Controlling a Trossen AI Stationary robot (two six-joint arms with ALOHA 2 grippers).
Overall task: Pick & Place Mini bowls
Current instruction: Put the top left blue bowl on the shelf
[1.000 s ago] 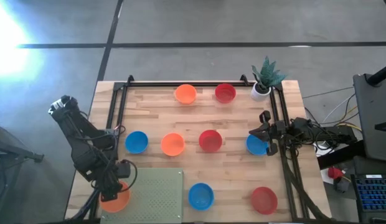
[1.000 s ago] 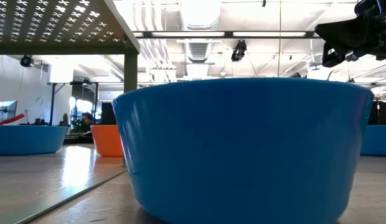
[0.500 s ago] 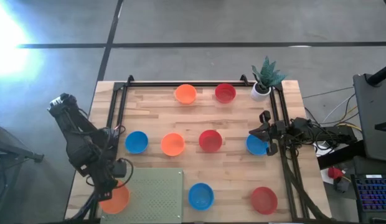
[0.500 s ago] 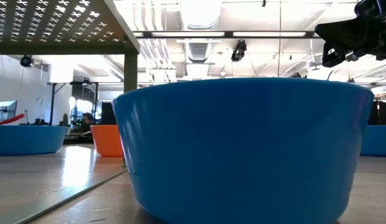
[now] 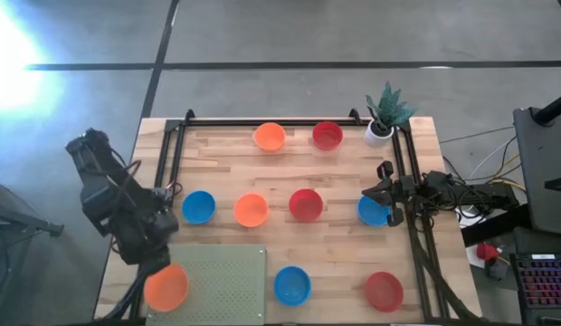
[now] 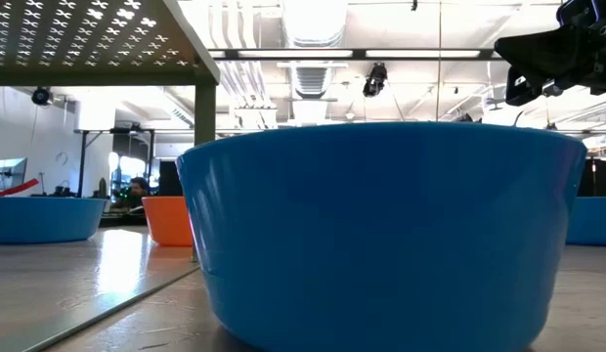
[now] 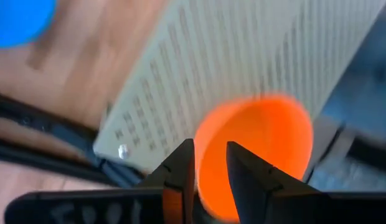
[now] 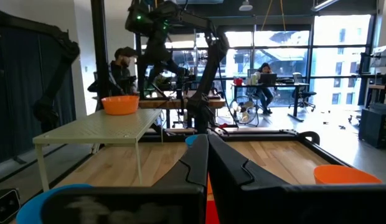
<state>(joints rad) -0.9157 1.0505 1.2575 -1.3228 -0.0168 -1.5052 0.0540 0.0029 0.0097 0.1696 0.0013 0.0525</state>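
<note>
Nine mini bowls show in the high view. One orange bowl (image 5: pixel 166 287) sits on the near left corner of a raised perforated platform (image 5: pixel 228 285). The others rest on the wooden table: orange (image 5: pixel 270 137), red (image 5: pixel 327 135), blue (image 5: pixel 198 206), orange (image 5: pixel 251 210), red (image 5: pixel 305 205), blue (image 5: pixel 373 210), blue (image 5: pixel 291 285), red (image 5: pixel 384 291). My left gripper (image 5: pixel 156 256) (image 7: pixel 210 149) is part open, just above the platform's orange bowl (image 7: pixel 255 152), clear of it. My right gripper (image 5: pixel 385 193) (image 8: pixel 207 144) is shut and waits by the right rail, over the right blue bowl.
A white pot with a green plant (image 5: pixel 382 119) stands at the far right corner. A black rail frame (image 5: pixel 172 158) borders the table. The low view is mostly filled by a blue bowl (image 6: pixel 381 235), with the platform (image 6: pixel 88 39) overhead. People sit in the room behind (image 8: pixel 121 65).
My left gripper has drawn back from the orange bowl on the platform, moving up. The bowl has stayed where it was on the platform corner and now shows whole. My right arm has kept still.
</note>
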